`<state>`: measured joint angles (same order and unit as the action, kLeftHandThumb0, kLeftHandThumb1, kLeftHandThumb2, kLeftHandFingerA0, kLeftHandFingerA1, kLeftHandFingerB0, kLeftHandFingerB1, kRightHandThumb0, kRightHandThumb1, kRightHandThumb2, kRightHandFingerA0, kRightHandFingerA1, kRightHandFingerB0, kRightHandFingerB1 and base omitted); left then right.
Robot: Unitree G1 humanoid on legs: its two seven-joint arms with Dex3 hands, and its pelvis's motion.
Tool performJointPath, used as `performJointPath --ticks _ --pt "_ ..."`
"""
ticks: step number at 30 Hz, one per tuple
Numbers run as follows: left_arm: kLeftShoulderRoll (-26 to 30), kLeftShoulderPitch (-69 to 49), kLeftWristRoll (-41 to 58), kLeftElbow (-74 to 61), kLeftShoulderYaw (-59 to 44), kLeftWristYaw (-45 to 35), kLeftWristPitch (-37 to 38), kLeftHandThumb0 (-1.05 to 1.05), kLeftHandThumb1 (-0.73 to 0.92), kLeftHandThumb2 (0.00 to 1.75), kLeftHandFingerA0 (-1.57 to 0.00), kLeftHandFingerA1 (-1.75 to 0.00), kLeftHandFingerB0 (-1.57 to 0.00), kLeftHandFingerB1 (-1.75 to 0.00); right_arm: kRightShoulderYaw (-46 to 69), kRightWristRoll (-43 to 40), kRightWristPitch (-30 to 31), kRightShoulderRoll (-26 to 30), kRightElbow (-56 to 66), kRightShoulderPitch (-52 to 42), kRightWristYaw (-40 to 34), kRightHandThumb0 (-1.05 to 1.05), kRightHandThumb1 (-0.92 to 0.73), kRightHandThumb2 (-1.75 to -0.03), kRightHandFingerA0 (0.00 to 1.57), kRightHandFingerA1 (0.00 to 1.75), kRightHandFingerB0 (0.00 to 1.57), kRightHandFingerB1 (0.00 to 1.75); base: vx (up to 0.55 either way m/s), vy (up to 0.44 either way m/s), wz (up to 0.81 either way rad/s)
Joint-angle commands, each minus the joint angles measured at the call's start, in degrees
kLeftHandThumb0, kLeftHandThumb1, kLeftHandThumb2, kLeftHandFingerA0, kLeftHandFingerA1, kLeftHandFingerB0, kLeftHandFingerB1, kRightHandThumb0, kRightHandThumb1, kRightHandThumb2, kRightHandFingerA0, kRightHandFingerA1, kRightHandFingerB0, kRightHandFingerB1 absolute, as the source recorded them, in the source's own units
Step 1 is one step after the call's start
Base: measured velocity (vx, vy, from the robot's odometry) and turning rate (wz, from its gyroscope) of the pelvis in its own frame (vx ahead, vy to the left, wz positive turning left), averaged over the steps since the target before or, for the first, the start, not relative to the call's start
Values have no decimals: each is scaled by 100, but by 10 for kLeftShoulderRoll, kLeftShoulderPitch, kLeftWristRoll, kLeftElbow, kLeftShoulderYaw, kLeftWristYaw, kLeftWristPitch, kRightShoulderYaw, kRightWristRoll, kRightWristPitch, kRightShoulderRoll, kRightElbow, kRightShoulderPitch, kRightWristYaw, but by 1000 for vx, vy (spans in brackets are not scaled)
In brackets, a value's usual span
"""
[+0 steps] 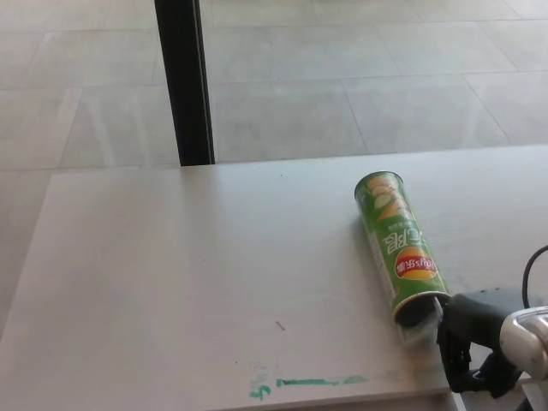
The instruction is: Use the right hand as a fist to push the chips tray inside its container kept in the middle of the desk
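Observation:
A green chips can (397,244) lies on its side on the white desk (188,274), right of the middle, with its open mouth toward me. A clear tray (419,327) pokes a short way out of that mouth. My right hand (471,341), black with its fingers curled into a fist, is at the desk's near right edge and presses against the tray's outer end. My left hand does not show.
Green marker smears (308,381) run along the desk's near edge. A black post (183,81) stands behind the desk's far edge, with tiled floor beyond. A cable (533,265) loops near my right wrist.

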<state>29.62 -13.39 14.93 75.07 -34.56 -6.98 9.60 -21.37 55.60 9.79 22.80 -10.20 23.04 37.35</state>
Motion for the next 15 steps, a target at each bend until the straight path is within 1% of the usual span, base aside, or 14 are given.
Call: performJointPath --ticks 1,2,3,4,5,6,7,8,9,10,11,12,13,15 --pt "8 -1 13 1 -9 -6 -1 -79 62 138 -134 -155 -31 -95 2 -70 25 -7 -20 32 82 -49 -74 -61 101 88 69 57 0 0 0" --pt "7 -3 10 0 -7 -4 4 -80 62 138 -138 -156 -46 -104 1 -75 24 -5 -22 35 86 -48 -74 -60 97 88 65 57 0 0 0" --pt "7 -3 6 0 -4 -1 6 -75 62 137 -132 -151 -32 -94 3 -80 24 -4 -23 35 88 -48 -73 -61 97 89 66 57 0 0 0" --pt "8 -4 2 1 1 -1 7 -77 64 139 -125 -148 -20 -87 2 -86 26 -1 -21 36 95 -48 -74 -60 96 87 61 55 0 0 0" --pt "8 -4 0 1 2 -1 7 -77 64 139 -125 -148 -20 -87 2 -88 27 0 -20 37 99 -48 -74 -60 96 87 61 55 0 0 0" --pt "8 -4 1 0 3 -2 7 -104 91 95 -65 -165 -35 -129 0 -89 27 2 -21 39 100 -49 -74 -60 96 86 64 56 0 0 0" --pt "9 -5 1 0 3 -4 6 -104 91 95 -65 -165 -35 -129 -2 -90 27 4 -23 41 102 -49 -74 -60 96 86 64 56 0 0 0" --pt "9 -4 -3 0 7 0 5 -103 91 96 -63 -165 -34 -129 -2 -95 20 6 -26 40 97 -49 -74 -60 97 87 68 59 0 0 0" --pt "7 -3 8 0 -2 -5 3 -79 67 140 -125 -150 -16 -85 -3 -97 18 7 -29 41 95 -50 -74 -61 99 90 66 57 0 0 0" --pt "7 -2 12 0 -5 -2 -1 -70 59 134 -130 -148 -26 -88 -4 -97 19 6 -35 43 93 -49 -74 -61 99 89 61 55 0 0 0" --pt "7 -3 9 0 -3 0 0 -73 62 136 -129 -149 -26 -89 -6 -98 18 7 -38 44 90 -49 -74 -61 99 89 63 56 0 0 0" --pt "7 -4 5 0 0 -3 3 -72 63 137 -128 -148 -22 -87 -7 -101 15 7 -40 44 87 -49 -74 -61 98 89 64 57 0 0 0" --pt "8 -3 6 0 -1 -3 1 -66 59 133 -128 -145 -25 -86 -6 -103 15 6 -43 44 83 -48 -74 -61 97 86 60 55 0 0 0" --pt "8 -4 3 0 2 -1 3 -69 59 134 -129 -147 -27 -88 -9 -106 14 6 -48 44 78 -48 -75 -61 96 85 61 55 0 0 0"
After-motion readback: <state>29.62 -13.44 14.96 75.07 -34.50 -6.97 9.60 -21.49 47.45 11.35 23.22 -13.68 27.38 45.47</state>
